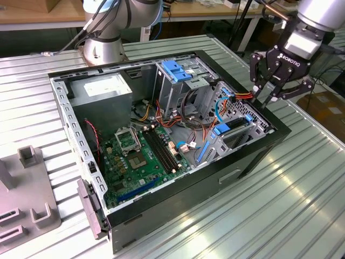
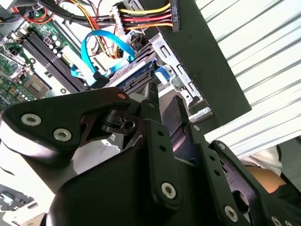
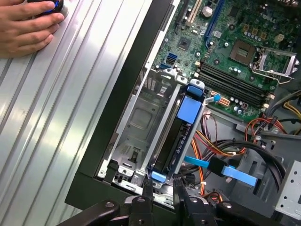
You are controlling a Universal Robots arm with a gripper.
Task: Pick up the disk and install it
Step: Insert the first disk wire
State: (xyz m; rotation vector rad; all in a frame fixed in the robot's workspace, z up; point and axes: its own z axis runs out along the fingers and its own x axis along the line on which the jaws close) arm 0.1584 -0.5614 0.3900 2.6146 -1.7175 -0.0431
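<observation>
The disk stood on edge in the metal drive bay, just inside the black wall of the open computer case, at the exterior view's right end of the case. In the exterior view the disk showed as a grey strip between two blue tabs, with the motherboard to its left.

I judged it a dense, stiff piece, heavy for its bulk. Its smooth metal faces would likely slip under a light pinch, and it would be fragile if knocked or dropped. The blue plastic rail looked springy, so I judged the tabs a poor place to squeeze hard. The better hold seemed to be across the two flat faces at the end nearest me, square on, clear of the blue cable beside it.

My jaws were partly apart and held nothing. In the first wrist view my fingertips hung just above the case wall, and the blue end of the rail showed in the gap between them. I could not tell whether they touched it. In the exterior view I hovered over the case's right edge, above the bench. A person's hand rested on the bench beyond the case.
</observation>
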